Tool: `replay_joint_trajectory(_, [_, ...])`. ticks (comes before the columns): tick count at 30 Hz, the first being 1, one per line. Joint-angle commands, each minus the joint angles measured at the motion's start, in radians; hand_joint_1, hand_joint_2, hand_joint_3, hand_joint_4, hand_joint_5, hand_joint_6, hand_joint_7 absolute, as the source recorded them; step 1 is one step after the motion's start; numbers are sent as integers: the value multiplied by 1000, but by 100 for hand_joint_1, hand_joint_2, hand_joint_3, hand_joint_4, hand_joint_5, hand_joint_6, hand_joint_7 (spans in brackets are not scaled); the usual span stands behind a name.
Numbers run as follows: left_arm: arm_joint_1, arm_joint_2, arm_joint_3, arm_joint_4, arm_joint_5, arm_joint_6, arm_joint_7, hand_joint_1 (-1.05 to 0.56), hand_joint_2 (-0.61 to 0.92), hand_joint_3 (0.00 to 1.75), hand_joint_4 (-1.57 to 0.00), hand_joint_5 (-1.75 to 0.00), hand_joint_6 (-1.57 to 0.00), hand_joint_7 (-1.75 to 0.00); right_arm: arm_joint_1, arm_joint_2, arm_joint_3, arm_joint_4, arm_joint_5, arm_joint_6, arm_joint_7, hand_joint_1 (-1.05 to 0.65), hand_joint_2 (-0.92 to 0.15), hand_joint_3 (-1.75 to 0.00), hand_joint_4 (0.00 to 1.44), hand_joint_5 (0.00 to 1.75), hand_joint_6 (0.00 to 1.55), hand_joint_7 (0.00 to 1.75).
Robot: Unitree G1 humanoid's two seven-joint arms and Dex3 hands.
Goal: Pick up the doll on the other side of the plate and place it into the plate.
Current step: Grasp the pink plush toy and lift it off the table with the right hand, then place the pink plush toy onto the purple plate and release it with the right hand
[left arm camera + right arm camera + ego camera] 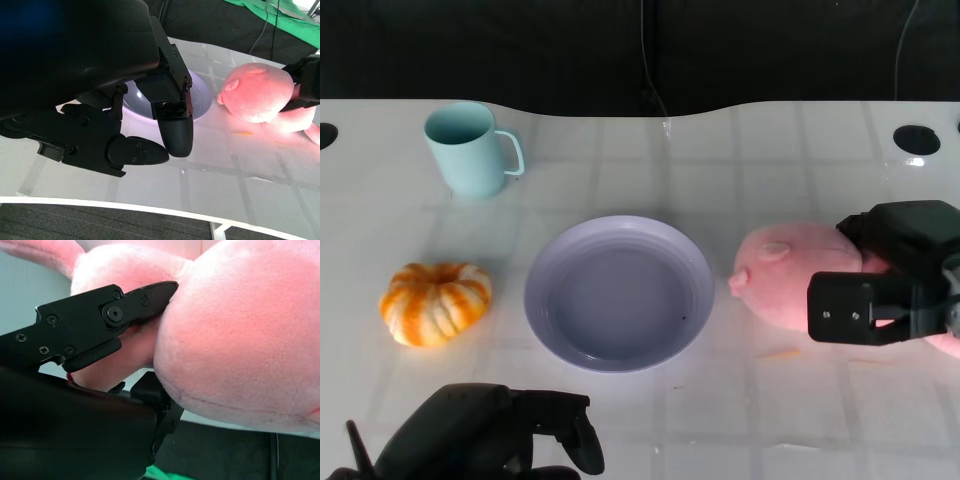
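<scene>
A pink plush doll (788, 272) lies on the white table just right of the lavender plate (619, 292), its head toward the plate. My right hand (892, 275) is at the doll's neck, fingers wrapped around it. In the right wrist view a black finger (107, 315) presses into the fold between the doll's head (240, 330) and its body. The doll rests on the table. The plate holds nothing. My left hand (495, 438) lies at the near edge with fingers curled, holding nothing. The left wrist view shows that left hand (150, 135), the doll (260, 92) and the plate (200, 100).
A light blue mug (470, 148) stands at the back left. An orange and white pumpkin toy (434, 302) sits left of the plate. Dark holes (917, 139) mark the table's far right. The table's near edge (150, 207) runs below my left hand.
</scene>
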Motion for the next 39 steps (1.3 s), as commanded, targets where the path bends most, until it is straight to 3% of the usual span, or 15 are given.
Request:
replay_joint_trajectory(1, [8,15,2,4,6,-10,-1,-28,92,33,-66,-156,-75,-101,39,9,17,43,-6,17,-57,-25,-92,-20,82,100,123,3])
replay_joint_trajectory(3, [8,16,2,3,8,-11,-2,-28,92,32,-66,-153,-75,-100,44,3,-3,24,13,35,-96,-25,-92,-20,83,116,126,5])
replay_joint_trajectory(5, [9,15,2,-1,11,-8,-3,-28,92,31,-67,-151,-75,-98,54,-8,-25,-9,26,43,-148,-25,-92,-18,77,150,125,21])
replay_joint_trajectory(6, [10,13,1,-4,14,-3,-4,-28,92,31,-68,-150,-75,-97,61,-14,-41,-27,38,40,-171,-23,-92,-17,76,164,106,67])
replay_joint_trajectory(7, [11,11,0,-8,16,3,-5,-28,92,31,-68,-150,-76,-97,67,-20,-54,-47,47,34,-187,-23,-92,-17,76,166,95,87])
replay_joint_trajectory(9, [12,9,-2,-11,18,9,-7,-28,92,31,-68,-150,-76,-97,80,-35,-75,-84,62,13,-213,-23,-91,-15,79,164,89,97])
replay_joint_trajectory(11, [15,8,-3,-13,18,10,-7,-27,92,31,-68,-151,-76,-97,93,-44,-97,-118,73,-3,-236,-23,-89,-15,84,155,95,84])
replay_joint_trajectory(12, [17,7,-4,-15,18,10,-6,-27,92,31,-68,-152,-76,-97,99,-44,-112,-137,86,-5,-239,-21,-87,-21,83,164,94,99])
replay_joint_trajectory(13, [18,7,-4,-12,17,6,-3,-27,92,32,-68,-152,-76,-97,106,-43,-126,-157,96,0,-239,-19,-72,-52,84,170,82,136])
replay_joint_trajectory(14, [20,7,-6,-9,21,1,1,-27,92,32,-68,-153,-77,-98,113,-41,-140,-177,105,6,-239,-19,-61,-74,85,172,76,154])
replay_joint_trajectory(16, [22,7,-8,-6,26,-5,5,-27,92,32,-67,-154,-76,-98,123,-38,-153,-201,111,14,-237,-18,-47,-101,88,174,73,170])
replay_joint_trajectory(19, [23,6,-8,-6,28,-6,6,-27,92,32,-67,-155,-76,-99,129,-37,-159,-216,109,20,-232,-18,-44,-108,89,175,72,174])
replay_joint_trajectory(26, [35,-3,-20,2,53,-22,26,-28,92,28,-67,-150,-77,-95,144,-1,-187,-399,156,-14,-188,-15,-35,-128,92,175,76,175])
replay_joint_trajectory(33, [36,-11,-32,5,66,-16,21,-30,92,33,-67,-148,-76,-95,105,69,-161,-430,151,-41,-146,-16,-34,-128,94,175,76,175])
replay_joint_trajectory(39, [33,-20,-40,9,69,-14,21,-28,92,30,-67,-144,-76,-96,50,151,-120,-398,136,-33,-130,-19,-38,-116,93,175,74,174])
